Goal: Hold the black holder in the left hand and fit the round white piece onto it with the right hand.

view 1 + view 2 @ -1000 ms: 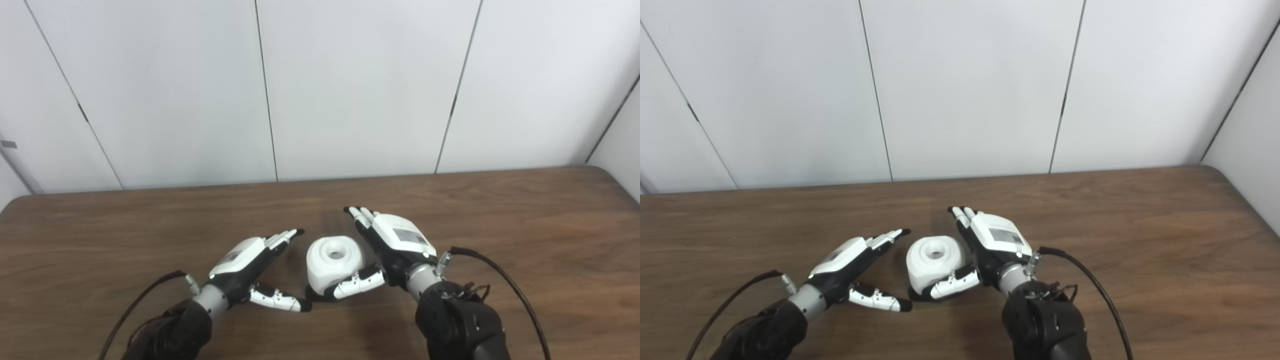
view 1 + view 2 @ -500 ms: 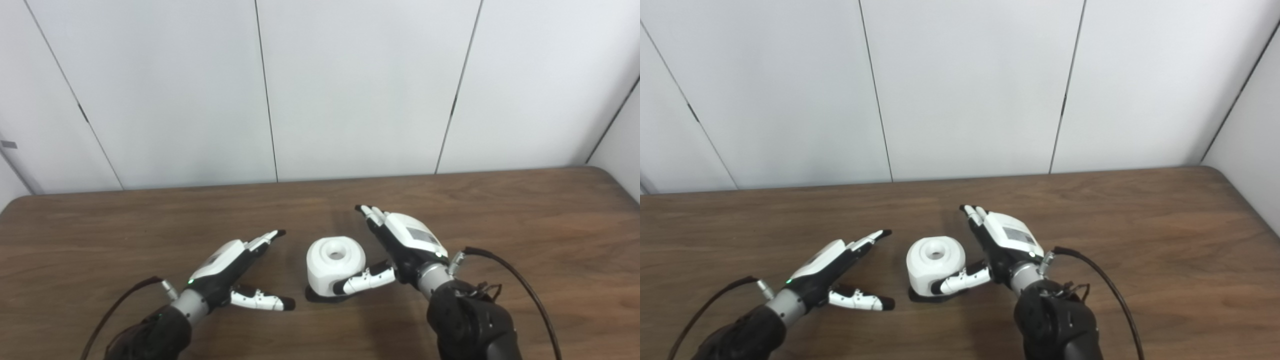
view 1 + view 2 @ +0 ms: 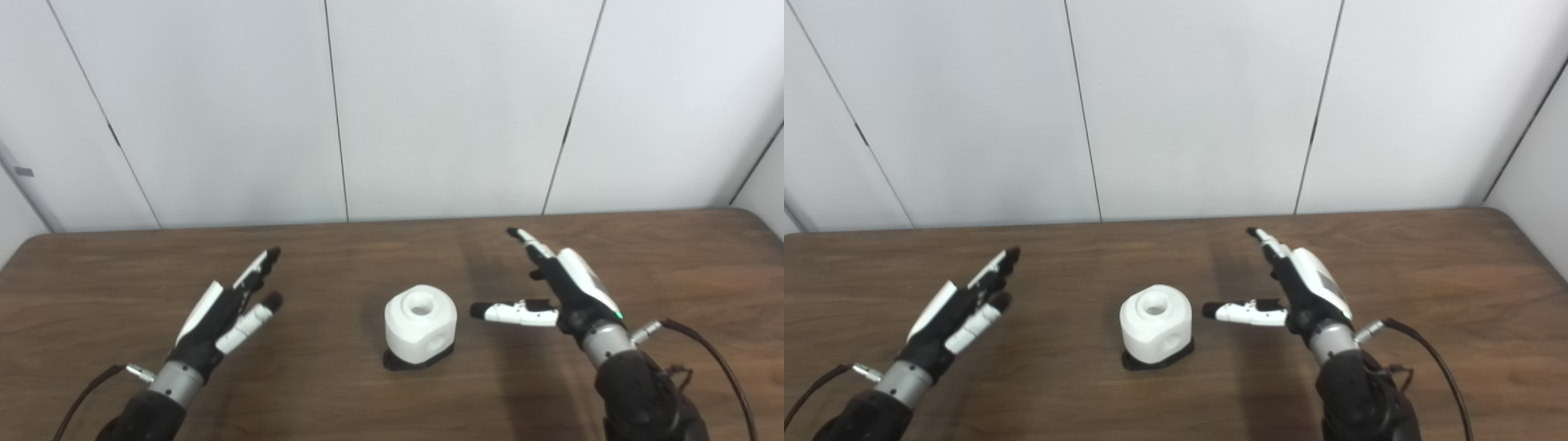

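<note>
The round white piece (image 3: 421, 324) with a hole in its top sits on the black holder (image 3: 418, 362), which stands on the brown table (image 3: 343, 263) at the middle. Only the holder's dark base rim shows under the white piece. My left hand (image 3: 226, 306) is open and empty, well to the left of the pair. My right hand (image 3: 560, 291) is open and empty to the right, its thumb pointing toward the white piece with a gap between them. Neither hand touches the pair.
The table's far edge meets a white panelled wall (image 3: 453, 104). Black cables run from both wrists, one near the right forearm (image 3: 704, 349). The table's right corner (image 3: 750, 214) is rounded.
Both hands have drawn away from the white piece, the left hand leftward and the right hand rightward. The right thumb has left the piece. The view has shifted slightly.
</note>
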You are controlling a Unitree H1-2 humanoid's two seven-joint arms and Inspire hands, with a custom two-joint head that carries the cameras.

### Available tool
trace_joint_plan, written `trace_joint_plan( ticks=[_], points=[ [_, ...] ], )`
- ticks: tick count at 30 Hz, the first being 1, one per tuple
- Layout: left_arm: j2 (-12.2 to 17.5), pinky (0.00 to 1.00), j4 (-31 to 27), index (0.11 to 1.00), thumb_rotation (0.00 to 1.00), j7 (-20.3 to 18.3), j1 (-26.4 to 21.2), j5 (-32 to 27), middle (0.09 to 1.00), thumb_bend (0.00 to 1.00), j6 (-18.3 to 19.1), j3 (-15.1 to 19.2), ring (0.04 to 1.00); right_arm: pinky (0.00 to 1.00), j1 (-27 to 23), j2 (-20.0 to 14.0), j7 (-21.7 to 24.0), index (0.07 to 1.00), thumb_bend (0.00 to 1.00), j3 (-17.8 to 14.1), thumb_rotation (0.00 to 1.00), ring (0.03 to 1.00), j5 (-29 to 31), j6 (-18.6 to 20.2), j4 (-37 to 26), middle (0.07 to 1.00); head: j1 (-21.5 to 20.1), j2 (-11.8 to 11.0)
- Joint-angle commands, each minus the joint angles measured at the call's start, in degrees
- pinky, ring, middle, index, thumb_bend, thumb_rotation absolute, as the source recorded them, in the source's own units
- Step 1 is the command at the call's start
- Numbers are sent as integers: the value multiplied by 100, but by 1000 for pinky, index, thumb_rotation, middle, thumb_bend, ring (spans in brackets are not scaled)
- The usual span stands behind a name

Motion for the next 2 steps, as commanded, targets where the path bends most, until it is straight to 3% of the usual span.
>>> trace_joint_plan(
  ticks=[1,2],
  points=[
    [86,998,-73,1000,886,160,-277,-327,1000,785,-97,251,1000,745,-15,-99,-559,923,1000,-60,608,904,143,-339,-7,931,-1,-18],
    [73,999,69,1000,886,193,-285,-418,1000,823,-191,330,1000,731,31,-140,-745,919,1000,-41,650,888,159,-419,66,923,-24,-42]
  ],
)
